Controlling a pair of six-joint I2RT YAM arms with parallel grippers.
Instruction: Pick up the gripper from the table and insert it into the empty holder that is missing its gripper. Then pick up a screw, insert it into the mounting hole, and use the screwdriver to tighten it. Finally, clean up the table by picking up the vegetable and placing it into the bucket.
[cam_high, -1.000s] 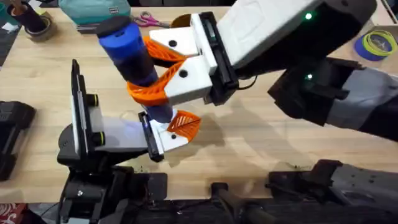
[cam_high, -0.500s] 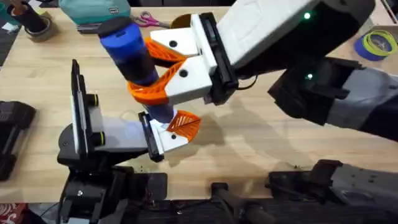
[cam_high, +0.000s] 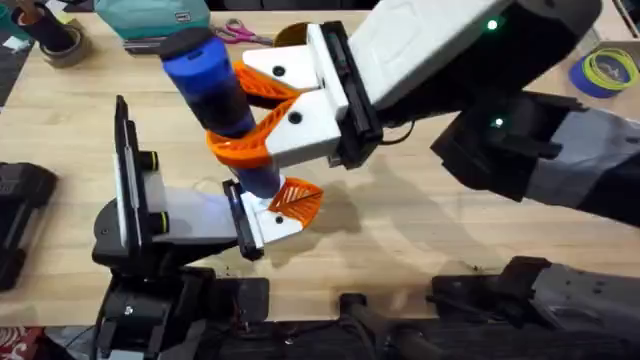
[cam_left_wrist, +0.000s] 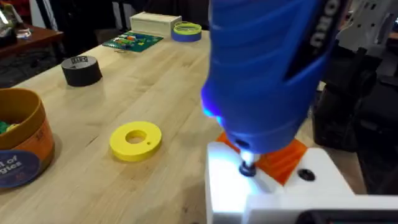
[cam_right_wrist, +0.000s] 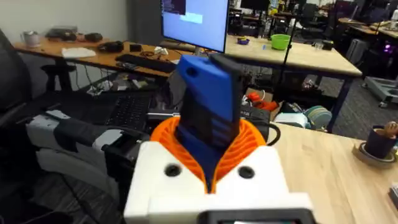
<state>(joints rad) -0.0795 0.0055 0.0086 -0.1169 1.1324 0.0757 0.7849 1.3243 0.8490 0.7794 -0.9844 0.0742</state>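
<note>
Here, the left gripper (cam_high: 262, 215) sits at about 7 o'clock from table centre in the overhead view, and its jaws are closed. Its white holder (cam_high: 275, 222) carries the orange gripper (cam_high: 297, 198), already seated. The screwdriver (cam_high: 222, 105) stands directly over that holder, long axis steep, cap tilted toward 11 o'clock, bit pointing down. The left wrist view shows the bit tip (cam_left_wrist: 248, 168) touching the white bracket beside the orange finger. The right gripper (cam_high: 268, 110) clamps the blue barrel between its orange pads (cam_right_wrist: 249, 146). You judge the tightening step to be in progress.
</note>
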